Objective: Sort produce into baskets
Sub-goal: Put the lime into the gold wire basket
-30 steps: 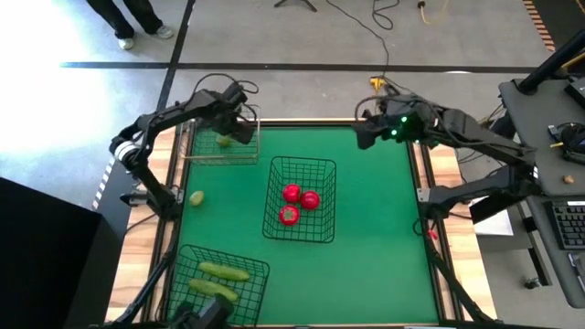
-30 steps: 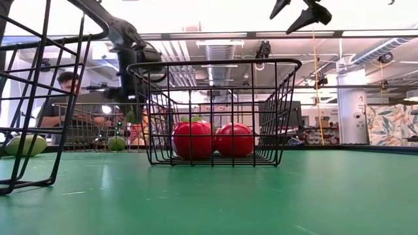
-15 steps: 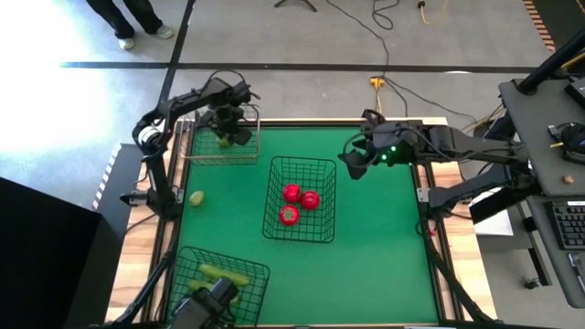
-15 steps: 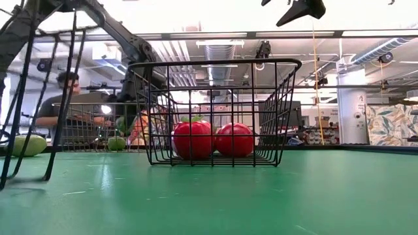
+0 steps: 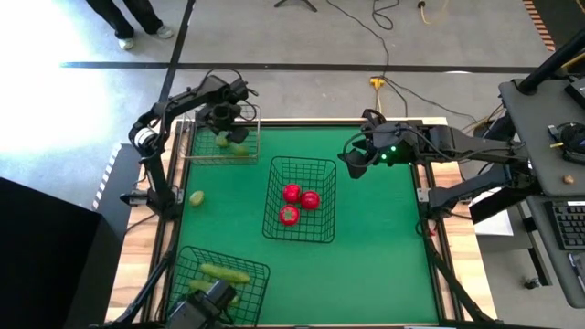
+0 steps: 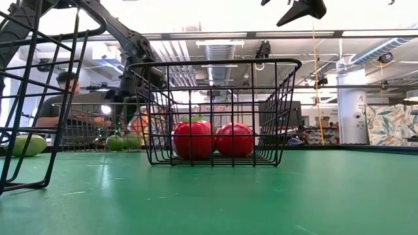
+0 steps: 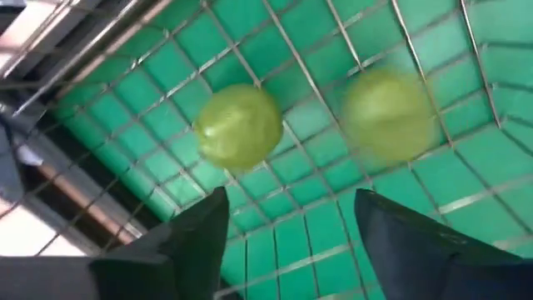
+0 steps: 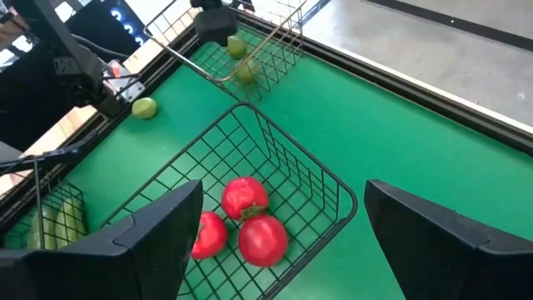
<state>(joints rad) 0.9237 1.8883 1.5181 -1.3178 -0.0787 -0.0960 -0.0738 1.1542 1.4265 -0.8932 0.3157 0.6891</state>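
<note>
Two small round yellow-green limes [image 7: 239,127] [image 7: 389,114] lie on the floor of the paler brownish-metal wire basket [image 5: 206,157], which sits at the far left corner of the green table [image 5: 375,238]. The left gripper [image 5: 222,116] hangs just above these two limes inside the basket's rim, its dark fingers [image 7: 187,242] spread apart and holding nothing, as the left wrist view shows. A third small yellow-green lime [image 5: 196,197] rests loose on the table mat, near that pale basket on its nearer side and close to the table's left edge.

Right of the pale basket, in the middle of the table, stands a black wire basket [image 5: 323,199] with three round red tomatoes [image 5: 292,193] [image 5: 310,200] [image 5: 289,215] bunched together and touching inside it. A second black wire basket [image 5: 257,270] stands well apart from the pale one, at the near left corner, with a long green cucumber [image 5: 223,272] lying in it; a second cucumber there is mostly hidden by a dark camera mount.

The right gripper [image 5: 352,162] hovers in the air beyond the middle basket's far right corner, well apart from the pale basket, its fingers [image 8: 141,237] wide open and empty.
</note>
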